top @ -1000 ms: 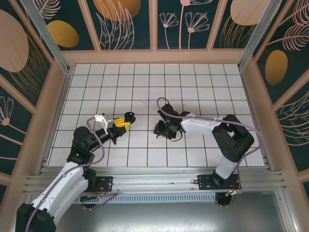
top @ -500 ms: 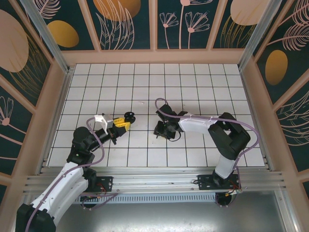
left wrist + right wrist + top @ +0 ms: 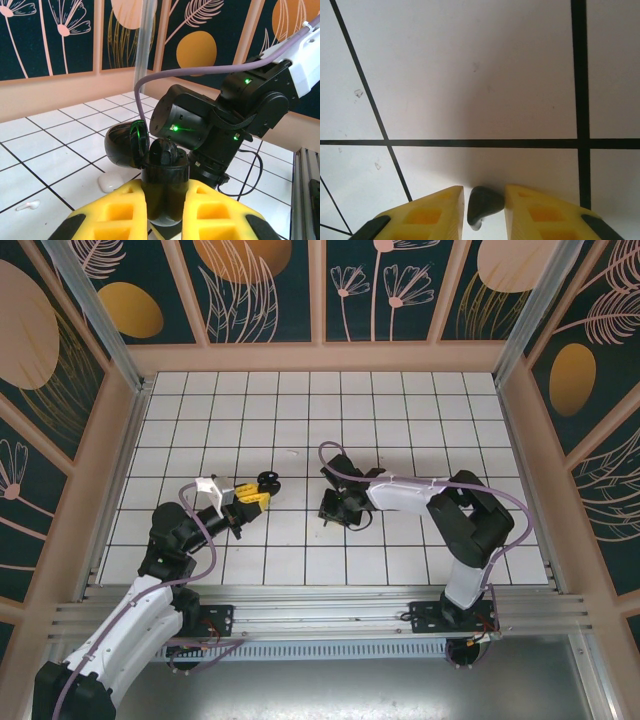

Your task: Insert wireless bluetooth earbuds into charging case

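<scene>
Two yellow fingers point(image 3: 117, 212) of the left gripper point(image 3: 165, 189) are clamped tight on the black case point(image 3: 164, 197), one on each side of its body. The case is upright, and its lid point(image 3: 121, 146) is tipped open towards the left of the wrist view. A rounded black shape point(image 3: 166, 151) sits in the mouth of the case; I cannot tell if it is an earbud. From above, the left gripper point(image 3: 257, 491) is left of centre over the table point(image 3: 300, 410), with the case point(image 3: 268, 480) at its tip.

The right gripper point(image 3: 332, 512) points down at the tiles near the middle of the table, just right of the case and apart from it. In its wrist view, the yellow fingers point(image 3: 427, 215) are drawn in to a narrow gap around one small black earbud point(image 3: 482, 202), which lies on a white tile just below a black grid line. The finger on the right of that view touches the earbud and the other is right beside it. I cannot tell whether the earbud is pinched firmly.

The left wrist view shows the right arm point(image 3: 215, 120) just behind the case, with small green lights glowing on its black housing. A small white blob point(image 3: 111, 181) lies on the tile below the lid, and a smaller white fleck point(image 3: 27, 205) lies nearer the camera.
</scene>
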### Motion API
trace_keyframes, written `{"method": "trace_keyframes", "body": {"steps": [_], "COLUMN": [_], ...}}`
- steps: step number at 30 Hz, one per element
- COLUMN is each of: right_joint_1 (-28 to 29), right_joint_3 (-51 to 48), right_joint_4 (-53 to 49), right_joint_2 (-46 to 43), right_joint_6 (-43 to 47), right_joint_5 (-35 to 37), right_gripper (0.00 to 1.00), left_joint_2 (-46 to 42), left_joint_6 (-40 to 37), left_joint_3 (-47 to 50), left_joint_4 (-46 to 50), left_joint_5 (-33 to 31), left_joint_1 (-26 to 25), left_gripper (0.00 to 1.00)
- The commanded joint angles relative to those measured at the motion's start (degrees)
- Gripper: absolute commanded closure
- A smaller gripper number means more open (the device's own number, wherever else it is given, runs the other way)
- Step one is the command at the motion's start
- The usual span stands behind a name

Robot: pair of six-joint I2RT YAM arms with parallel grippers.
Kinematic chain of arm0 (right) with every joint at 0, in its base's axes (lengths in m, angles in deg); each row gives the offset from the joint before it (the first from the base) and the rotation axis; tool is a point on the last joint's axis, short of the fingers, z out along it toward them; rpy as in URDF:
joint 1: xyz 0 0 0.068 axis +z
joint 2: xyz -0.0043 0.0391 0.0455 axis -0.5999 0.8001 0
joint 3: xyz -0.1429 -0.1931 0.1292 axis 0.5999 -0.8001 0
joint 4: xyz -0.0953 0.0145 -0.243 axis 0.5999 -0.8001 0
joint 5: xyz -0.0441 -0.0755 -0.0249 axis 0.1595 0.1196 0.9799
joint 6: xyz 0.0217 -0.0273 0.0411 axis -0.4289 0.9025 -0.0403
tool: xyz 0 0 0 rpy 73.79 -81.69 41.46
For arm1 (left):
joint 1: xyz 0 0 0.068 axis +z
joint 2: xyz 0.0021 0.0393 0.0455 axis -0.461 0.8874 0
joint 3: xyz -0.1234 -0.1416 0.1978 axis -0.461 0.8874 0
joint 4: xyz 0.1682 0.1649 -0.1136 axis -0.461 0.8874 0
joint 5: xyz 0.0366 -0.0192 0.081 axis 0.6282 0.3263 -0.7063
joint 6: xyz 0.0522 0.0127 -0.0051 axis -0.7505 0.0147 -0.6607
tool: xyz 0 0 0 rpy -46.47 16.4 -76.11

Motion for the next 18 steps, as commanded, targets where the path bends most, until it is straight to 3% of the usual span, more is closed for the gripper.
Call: {"method": "trace_keyframes", "body": {"steps": [1, 18], "right_joint_1": [0.7, 0.8], "right_joint_3": [1.5, 7.5], "right_joint_4": [-0.8, -8.3], "right_joint_2": [1.8, -1.5], "right_joint_6": [1.3, 4.5], "right_joint_5": [0.9, 7.7], "right_gripper": [0.76, 0.82], "left_joint_2": [-0.1, 0.6], "left_joint_6": [-0.4, 0.5], "left_joint_3": [-1.6, -0.7], "left_joint_4": [-0.7, -3.3], "left_joint_5": [0.5, 0.8], "left_joint_1": [0.2, 0.2], "left_gripper": [1.00, 1.00]}}
